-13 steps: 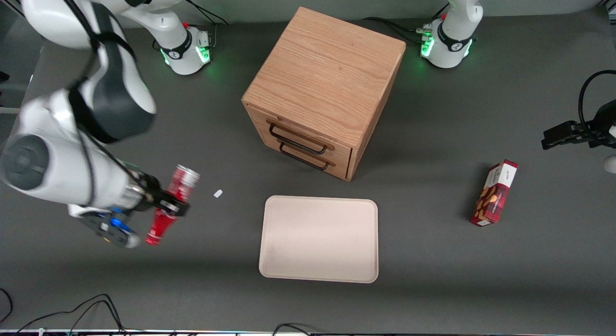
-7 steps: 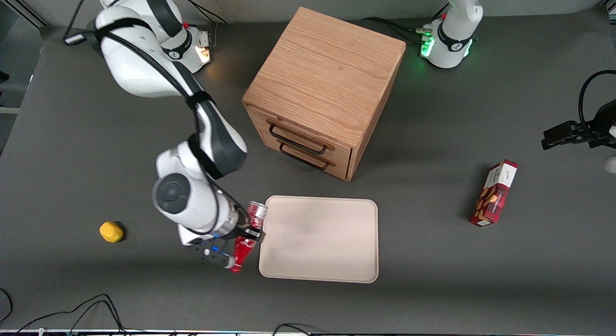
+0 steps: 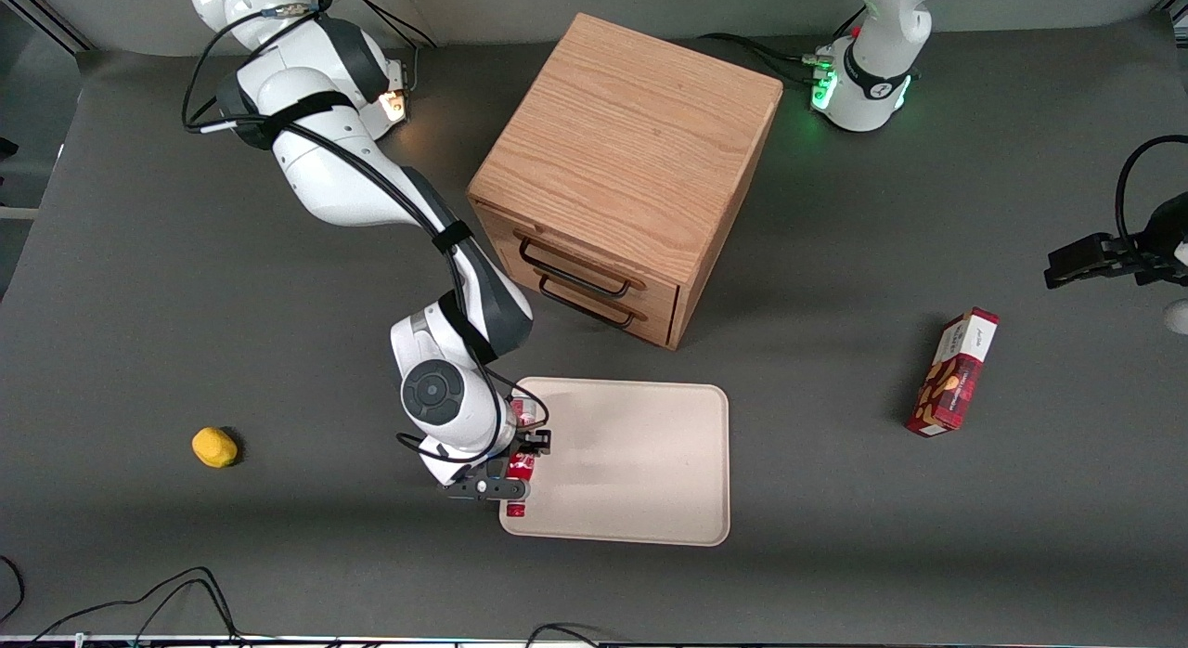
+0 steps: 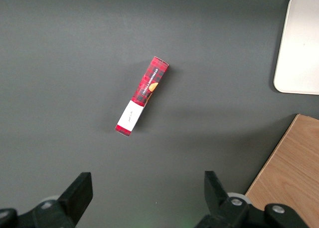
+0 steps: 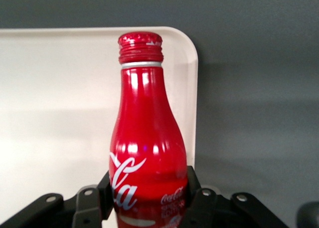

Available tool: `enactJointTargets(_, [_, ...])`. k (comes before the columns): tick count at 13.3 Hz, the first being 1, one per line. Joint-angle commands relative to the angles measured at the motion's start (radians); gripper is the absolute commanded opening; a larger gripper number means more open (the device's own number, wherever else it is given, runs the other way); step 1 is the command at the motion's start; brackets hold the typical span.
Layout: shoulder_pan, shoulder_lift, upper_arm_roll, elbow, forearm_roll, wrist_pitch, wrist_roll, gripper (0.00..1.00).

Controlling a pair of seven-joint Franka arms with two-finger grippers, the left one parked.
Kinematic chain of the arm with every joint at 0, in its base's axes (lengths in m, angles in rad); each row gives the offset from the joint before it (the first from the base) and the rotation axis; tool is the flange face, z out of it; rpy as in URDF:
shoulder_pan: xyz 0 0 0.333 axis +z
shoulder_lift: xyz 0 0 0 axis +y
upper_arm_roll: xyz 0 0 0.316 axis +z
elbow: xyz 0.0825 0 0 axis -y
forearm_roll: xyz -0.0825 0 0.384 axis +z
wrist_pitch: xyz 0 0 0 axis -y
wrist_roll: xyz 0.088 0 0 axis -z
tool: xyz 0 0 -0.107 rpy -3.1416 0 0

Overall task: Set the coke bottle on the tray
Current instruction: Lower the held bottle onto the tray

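The coke bottle sits clamped in the hand, lying nearly level over the edge of the tray nearest the working arm's end of the surface. From the wrist view the coke bottle shows its red cap pointing out over the tray, near a rounded corner, with the black fingers pressed against both sides of its body. Whether it touches the tray I cannot tell. A wooden drawer cabinet stands farther from the front camera than the tray. A yellow object lies toward the working arm's end, and a red snack box toward the parked arm's end.
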Motion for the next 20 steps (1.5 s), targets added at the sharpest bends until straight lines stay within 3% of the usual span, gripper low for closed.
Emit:
enactJointTargets(1, [0.01, 0.019, -0.008, 0.03, 0.004, -0.005, -0.045, 0.0])
enactJointTargets(9, [0.014, 0.066, -0.01, 0.024, 0.003, 0.102, 0.038, 0.0])
enactJointTargets(10, [0.014, 0.068, -0.01, 0.024, 0.001, 0.102, 0.052, 0.18])
enactJointTargets(11, [0.014, 0.068, -0.011, 0.024, 0.001, 0.104, 0.058, 0.49])
enactJointTargets(13, [0.013, 0.068, -0.011, 0.022, -0.002, 0.105, 0.059, 1.0])
enactJointTargets(20, [0.013, 0.037, -0.011, 0.024, 0.006, 0.089, 0.064, 1.0])
